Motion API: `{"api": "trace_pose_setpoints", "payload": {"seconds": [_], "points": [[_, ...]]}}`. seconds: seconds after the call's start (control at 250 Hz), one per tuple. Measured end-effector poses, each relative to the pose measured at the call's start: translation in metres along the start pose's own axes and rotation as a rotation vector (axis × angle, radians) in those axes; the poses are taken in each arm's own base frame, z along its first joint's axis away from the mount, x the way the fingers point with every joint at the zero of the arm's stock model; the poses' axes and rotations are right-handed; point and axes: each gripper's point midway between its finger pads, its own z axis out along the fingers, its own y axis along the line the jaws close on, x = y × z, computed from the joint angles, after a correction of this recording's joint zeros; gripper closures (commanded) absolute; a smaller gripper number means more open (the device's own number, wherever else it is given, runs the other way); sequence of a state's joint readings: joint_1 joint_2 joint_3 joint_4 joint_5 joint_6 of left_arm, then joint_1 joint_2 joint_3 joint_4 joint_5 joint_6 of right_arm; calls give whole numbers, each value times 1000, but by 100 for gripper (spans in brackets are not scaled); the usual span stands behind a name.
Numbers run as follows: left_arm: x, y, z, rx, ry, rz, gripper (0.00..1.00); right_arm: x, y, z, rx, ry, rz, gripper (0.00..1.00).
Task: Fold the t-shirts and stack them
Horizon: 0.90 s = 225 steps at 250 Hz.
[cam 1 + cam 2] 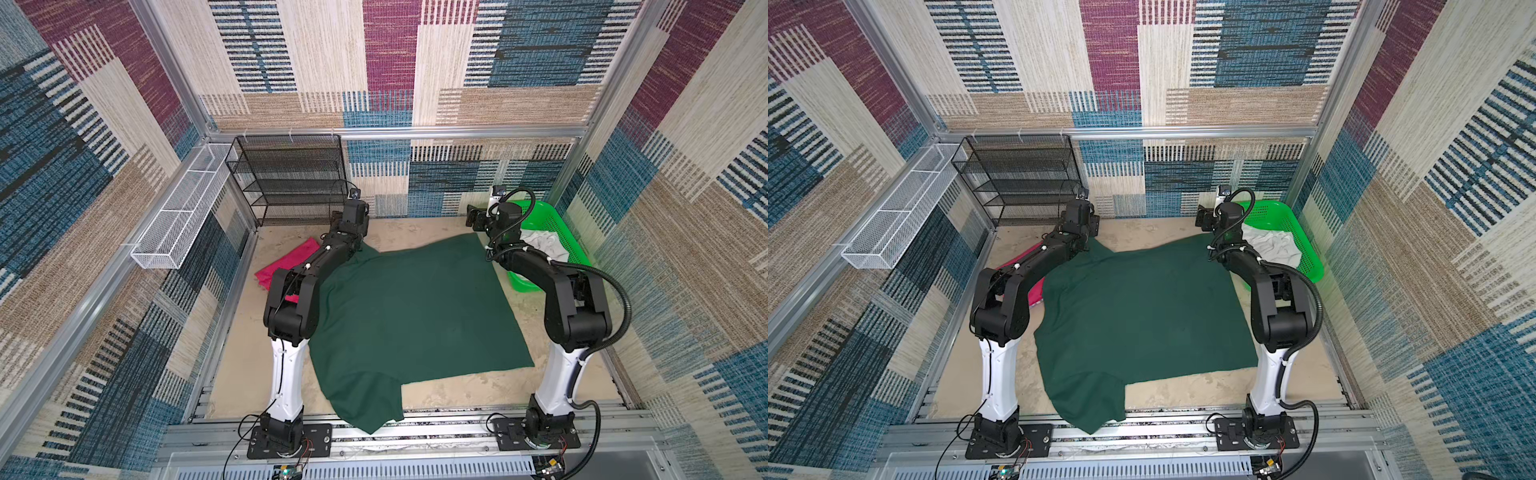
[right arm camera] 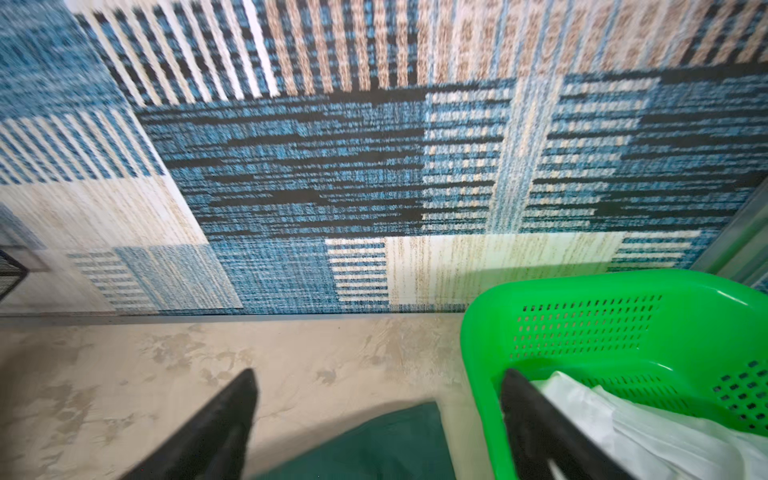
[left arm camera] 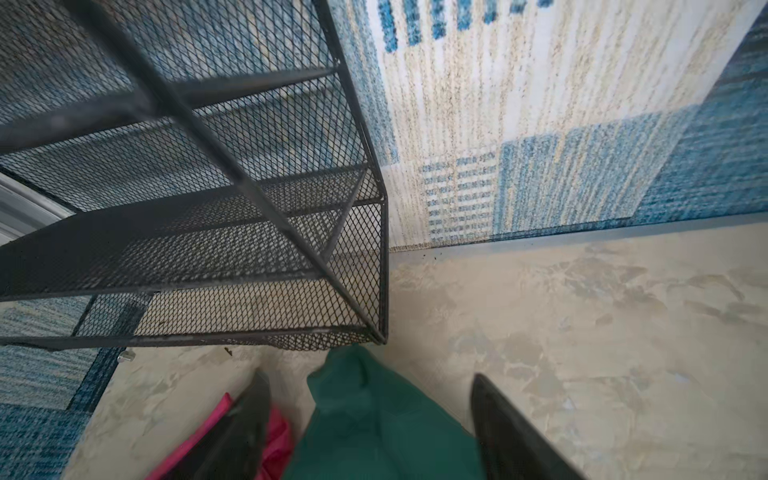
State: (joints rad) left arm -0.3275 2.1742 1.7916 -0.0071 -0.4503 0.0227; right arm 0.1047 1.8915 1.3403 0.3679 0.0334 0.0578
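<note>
1. the left gripper [image 3: 370,376] has its two black fingers [image 3: 511,428] spread wide apart and clamps nothing. one finger is blurred in the left wrist view.
2. between and below those fingers lies a far corner of the large dark forest green cloth t-shirt [image 3: 374,424]. it rests loose on the table, just in front of the foot of the black metal mesh shelf rack [image 3: 208,232].
3. the right gripper [image 2: 379,372] also has its fingers [image 2: 216,432] wide apart and empty. the shirt's other far corner [image 2: 374,440] lies on the table below the gap.
4. one right finger shows in front of the rim of the bright green plastic lattice basket [image 2: 582,291]. crumpled white cloth [image 2: 623,419] lies in that basket.
5. in both top views the dark green t-shirt [image 1: 415,311] [image 1: 1142,311] is spread mostly flat over the middle of the mottled beige table [image 1: 457,386], between the two arms. its near left part hangs over the front edge onto the metal rails.
6. the bright magenta-pink cloth t-shirt [image 1: 291,259] lies at the left of the table, beside the green one and partly hidden under the left arm. i cannot tell whether the two touch.
7. the basket [image 1: 557,224] stands at the far right corner, and the rack [image 1: 291,178] at the far left against the patterned wall.
8. a long white wire tray [image 1: 183,212] hangs on the left wall.
</note>
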Motion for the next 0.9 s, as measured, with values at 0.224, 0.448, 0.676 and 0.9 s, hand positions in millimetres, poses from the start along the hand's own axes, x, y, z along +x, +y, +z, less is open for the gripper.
{"api": "trace_pose_setpoints", "payload": {"seconds": [0.224, 0.448, 0.676, 0.9], "points": [[21, -3, -53, 138, 95, -117, 15, 31, 55, -53, -119, 144, 15, 1], [98, -25, -52, 221, 325, -182, 23, 140, 96, -114, -240, 427, 72, 1], [118, -50, -17, 242, 405, -188, 39, 191, 110, -150, -289, 548, 143, 1], [130, -60, 4, 234, 455, -172, 47, 211, 109, -160, -287, 599, 174, 1]]}}
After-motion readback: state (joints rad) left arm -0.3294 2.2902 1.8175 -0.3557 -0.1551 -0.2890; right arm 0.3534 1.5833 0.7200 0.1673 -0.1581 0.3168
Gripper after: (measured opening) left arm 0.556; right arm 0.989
